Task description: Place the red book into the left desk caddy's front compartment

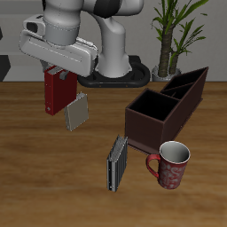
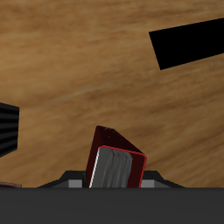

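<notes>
My gripper point(image 1: 58, 76) is shut on the top of the red book point(image 1: 57, 92), which hangs upright above the table, far back from its front edge. In the wrist view the red book point(image 2: 116, 159) shows its dark red cover and pale page edges just under the hand, with wood grain beneath it. The desk caddy point(image 1: 168, 105), dark brown with open compartments, stands well apart from the book across the table. Its front compartment point(image 1: 149, 111) faces upward with nothing visible inside.
A grey book point(image 1: 77, 113) stands tilted right beside the red book. Another grey book point(image 1: 117, 162) stands nearer the front edge. A red patterned mug point(image 1: 172, 164) sits in front of the caddy. A potted plant point(image 1: 168, 40) stands behind the caddy.
</notes>
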Robot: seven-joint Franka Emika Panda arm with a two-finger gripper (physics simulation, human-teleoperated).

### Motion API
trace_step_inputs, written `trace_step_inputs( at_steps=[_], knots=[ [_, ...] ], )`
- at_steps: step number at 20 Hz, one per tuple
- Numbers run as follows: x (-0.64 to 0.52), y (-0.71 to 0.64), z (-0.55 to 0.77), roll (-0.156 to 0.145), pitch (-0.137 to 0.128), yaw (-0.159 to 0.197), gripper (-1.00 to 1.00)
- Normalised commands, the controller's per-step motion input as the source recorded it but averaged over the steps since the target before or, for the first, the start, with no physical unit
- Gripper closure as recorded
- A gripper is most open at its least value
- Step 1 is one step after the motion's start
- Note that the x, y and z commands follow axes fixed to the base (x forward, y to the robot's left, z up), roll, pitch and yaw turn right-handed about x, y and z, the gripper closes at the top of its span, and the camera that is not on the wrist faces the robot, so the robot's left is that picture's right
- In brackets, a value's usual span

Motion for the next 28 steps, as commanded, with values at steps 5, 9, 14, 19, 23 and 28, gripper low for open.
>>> trace_step_inputs(
  at_steps=[5,9,14,19,23,28],
  knots=[
    [-0.37,0.30,0.14,0.014,-0.013,0.040,1.00],
    [-0.20,0.15,0.08,0.015,-0.008,0.006,1.00],
    [-0.40,0.25,0.06,0.026,-0.022,0.011,1.00],
    [-0.36,0.29,-0.11,-0.007,-0.003,0.053,1.00],
    [-0.27,0.11,-0.06,-0.010,-0.002,0.005,1.00],
    [-0.27,0.09,-0.02,-0.025,-0.010,-0.006,1.00]
  ],
)
